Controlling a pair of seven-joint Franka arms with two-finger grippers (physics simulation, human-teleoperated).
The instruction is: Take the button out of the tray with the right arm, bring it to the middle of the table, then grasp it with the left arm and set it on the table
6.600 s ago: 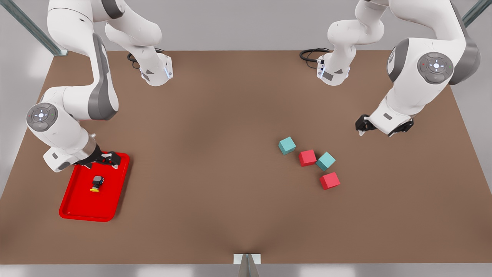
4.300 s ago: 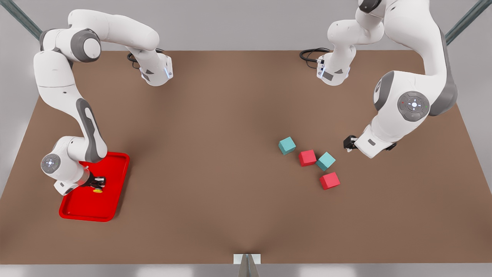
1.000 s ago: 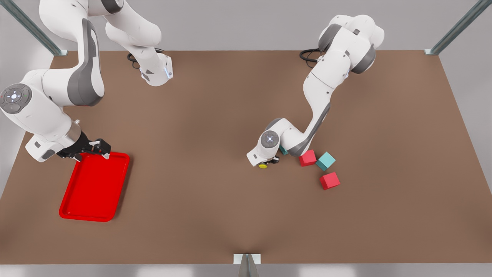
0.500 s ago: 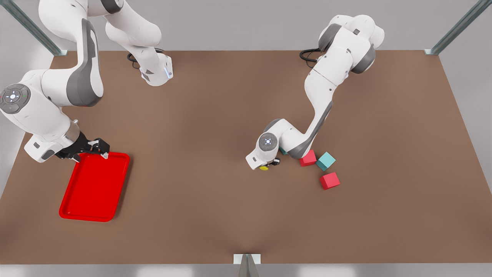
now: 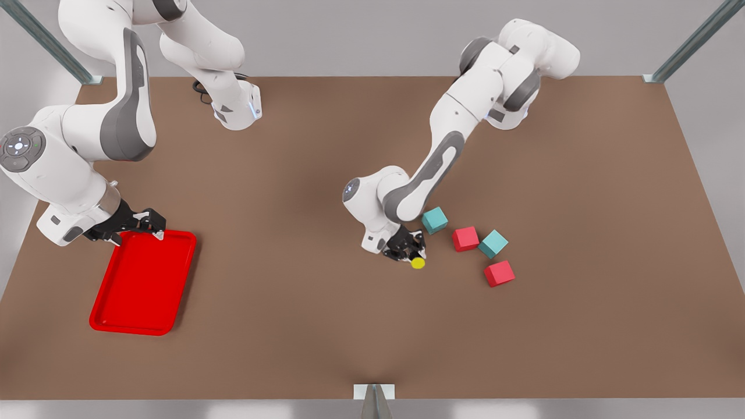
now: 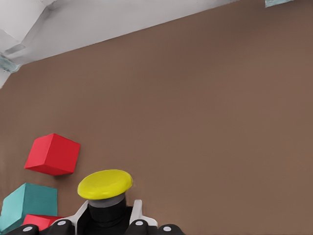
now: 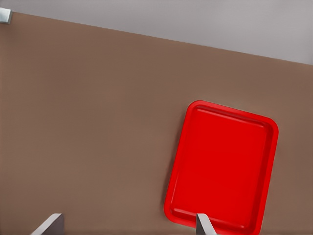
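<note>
- Right arm (image 5: 87,151), at the front view's left: folded at the elbow, its forearm reaches down toward the table (image 5: 302,326).
- Right gripper (image 5: 152,228): it hangs above the far edge of the tray (image 5: 110,314). In the right wrist view its two finger tips (image 7: 204,226) stand wide apart with nothing between them.
- Tray: it lies flat near the table's left side in the front view. The right wrist view shows nothing in it.
- Left arm (image 5: 430,169), coming from the front view's right: it stretches from its base at the far edge to the middle of the table, with the wrist bent downward.
- Left gripper (image 5: 409,251): low over the table, just beside the nearest teal cube (image 5: 435,220). Its fingers (image 6: 136,215) are pinched on the black body of the button (image 5: 417,262).
- Button: held at the gripper's tip, near the table's middle. Its yellow cap (image 6: 104,183) sticks out past the fingers, and its axis runs across them. Whether it touches the table cannot be told.
- Cubes: two red cubes (image 5: 465,239) and a second teal one lie close by, toward the front view's right.
</note>
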